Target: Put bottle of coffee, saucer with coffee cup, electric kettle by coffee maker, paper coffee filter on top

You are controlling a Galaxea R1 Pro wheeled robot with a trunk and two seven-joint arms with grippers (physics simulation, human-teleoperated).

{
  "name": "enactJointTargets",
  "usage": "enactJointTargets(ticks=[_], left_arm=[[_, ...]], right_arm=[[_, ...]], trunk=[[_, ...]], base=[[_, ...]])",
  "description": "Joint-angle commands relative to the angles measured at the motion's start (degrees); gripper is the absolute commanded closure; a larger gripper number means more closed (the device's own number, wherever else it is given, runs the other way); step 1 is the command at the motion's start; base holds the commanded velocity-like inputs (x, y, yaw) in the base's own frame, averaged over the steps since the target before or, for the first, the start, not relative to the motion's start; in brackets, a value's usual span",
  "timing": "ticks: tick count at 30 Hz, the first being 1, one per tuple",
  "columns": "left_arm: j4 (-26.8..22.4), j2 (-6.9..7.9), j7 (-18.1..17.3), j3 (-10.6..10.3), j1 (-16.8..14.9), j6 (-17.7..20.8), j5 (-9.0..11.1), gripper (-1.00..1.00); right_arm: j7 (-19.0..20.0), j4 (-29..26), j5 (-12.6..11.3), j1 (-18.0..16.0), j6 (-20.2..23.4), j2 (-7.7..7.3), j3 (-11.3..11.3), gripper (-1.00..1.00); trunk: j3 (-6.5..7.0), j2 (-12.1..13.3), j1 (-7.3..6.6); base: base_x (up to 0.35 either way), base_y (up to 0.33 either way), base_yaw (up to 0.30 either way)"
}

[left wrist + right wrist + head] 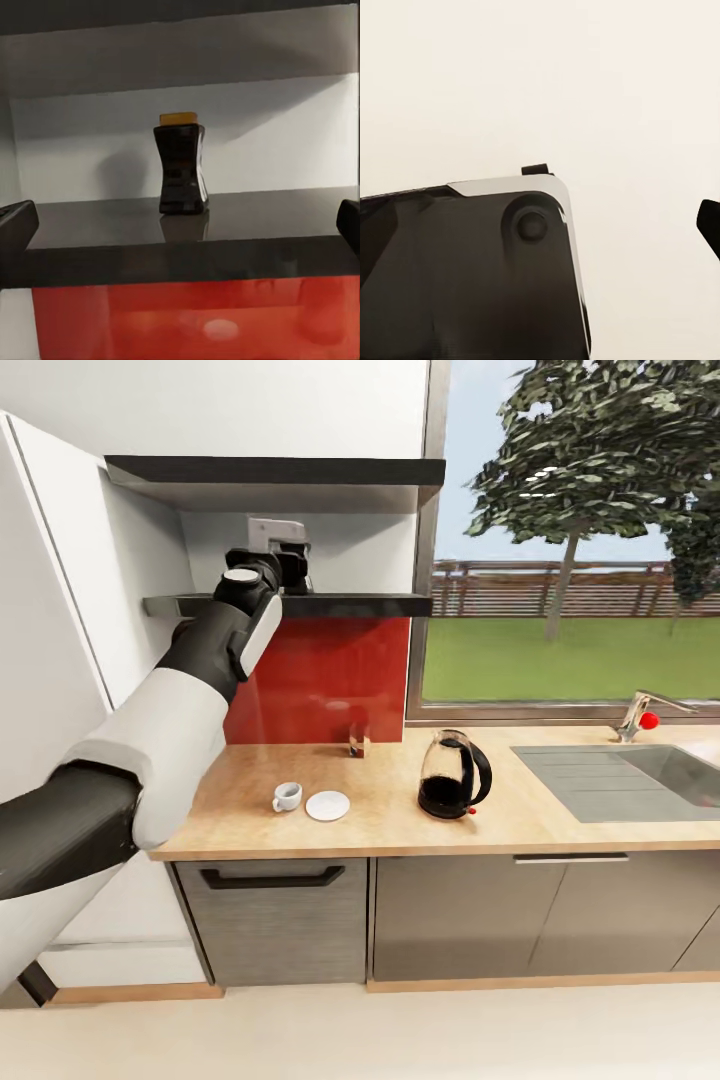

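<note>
Kitchen shelf (247, 206) holds one coffee bottle (181, 161); left jaws spread.

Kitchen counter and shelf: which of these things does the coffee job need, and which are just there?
Needed:
bottle of coffee on the shelf
coffee cup
saucer
electric kettle
left gripper, reaching toward the shelf

Just there:
sink
tap

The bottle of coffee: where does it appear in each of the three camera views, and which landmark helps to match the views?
Head view: I cannot make it out; the left gripper is raised at the lower shelf.
Left wrist view: the bottle of coffee stands upright on that shelf, centred between the spread fingertips.
Right wrist view: not in it.
Shared landmark: the red backsplash under the shelf.
</note>
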Motion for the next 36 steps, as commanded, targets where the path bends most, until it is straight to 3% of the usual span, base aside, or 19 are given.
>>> enactJointTargets(ticks=[1,4,5,9,12,27,36], left_arm=[[0.09,0.05,0.46,-0.30,-0.14,0.09,0.27,-1.00],[-0.20,0.89,0.70,-0.22,-1.07,-0.26,0.51,-1.00],[-0.27,1.97,0.77,0.08,-1.09,-2.02,0.93,-1.00],[0.27,2.07,0.84,1.37,-0.96,-5.67,0.89,-1.00],[0.63,2.05,0.86,3.84,-0.94,-7.27,0.78,-1.00],[-0.32,2.10,4.10,4.48,-0.81,-6.94,0.78,-1.00],[-5.11,1.91,3.81,4.54,-0.63,-6.88,1.08,-1.00]], right_arm=[[-0.03,0.34,-0.14,-0.05,-0.21,-0.01,-0.15,-1.00],[-0.07,1.86,-0.20,-0.05,-0.28,-0.01,-0.18,-1.00],[-0.08,2.44,-0.25,-0.05,-0.30,-0.07,-0.19,-1.00],[-0.13,3.29,-0.30,-0.05,-0.30,-0.08,-0.22,-1.00],[-0.16,4.46,-0.31,-0.05,-0.29,-0.08,-0.24,-1.00],[-0.17,7.92,-0.32,-0.05,-0.30,-0.08,-0.28,-1.00],[-0.17,7.94,-0.31,-0.05,-0.30,-0.08,-0.28,-1.00]], trunk=[[-0.14,-0.13,0.04],[-0.14,-0.13,0.04],[-0.14,-0.13,0.04],[-0.14,-0.13,0.04],[-0.14,-0.13,0.04],[-0.14,-0.13,0.04],[-0.14,-0.13,0.04]], base=[[0.000,0.000,0.000],[0.000,0.000,0.000],[0.000,0.000,0.000],[0.000,0.000,0.000],[0.000,0.000,0.000],[0.000,0.000,0.000],[0.091,0.000,0.000]])
